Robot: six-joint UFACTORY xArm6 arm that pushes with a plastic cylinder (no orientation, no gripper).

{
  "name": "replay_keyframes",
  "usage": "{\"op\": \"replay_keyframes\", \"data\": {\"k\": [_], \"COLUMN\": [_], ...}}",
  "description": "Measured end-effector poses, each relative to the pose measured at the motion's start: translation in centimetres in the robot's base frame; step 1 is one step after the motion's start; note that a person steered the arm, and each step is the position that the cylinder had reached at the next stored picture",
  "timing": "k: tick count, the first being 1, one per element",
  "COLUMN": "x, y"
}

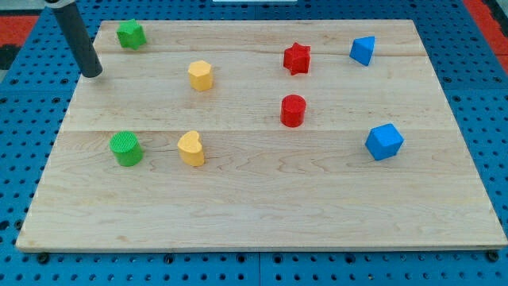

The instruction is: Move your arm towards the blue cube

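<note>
From where I stand, the pale wooden counter [262, 214] sits on a blue pegboard base [24, 119], and the dark rod comes down from the upper left corner of the frame. Its tip [93, 73] rests near the counter's upper left edge, just below and left of the green block [131, 34], a star-like shape, and apart from it. The arm has no gripper, so there is nothing to call wide or narrow; the rod holds nothing and touches no block. The blue cube [384, 141] lies at the middle right of the frame, tilted a little on the wood, well apart from the tip with most of the counter between them. A second blue block [363, 50], wedge-like, sits at the upper right. Between them and the rod are a red star [297, 58] in the upper middle and a red cylinder [293, 110] just below it. A yellow hexagon block [201, 75] stands at the upper centre-left, and a yellow heart [191, 148] lies lower, beside a green cylinder [125, 148] at the middle left. I can read no brand, label or writing on anything.
</note>
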State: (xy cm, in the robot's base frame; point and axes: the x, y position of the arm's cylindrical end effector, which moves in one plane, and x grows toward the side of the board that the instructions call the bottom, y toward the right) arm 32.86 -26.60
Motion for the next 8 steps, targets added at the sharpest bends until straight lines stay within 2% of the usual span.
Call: {"op": "replay_keyframes", "data": {"k": [1, 2, 4, 7, 8], "x": [2.7, 6.1, 6.8, 3.0, 4.0], "y": [0.7, 5.1, 15.0, 33.9, 45.1]}}
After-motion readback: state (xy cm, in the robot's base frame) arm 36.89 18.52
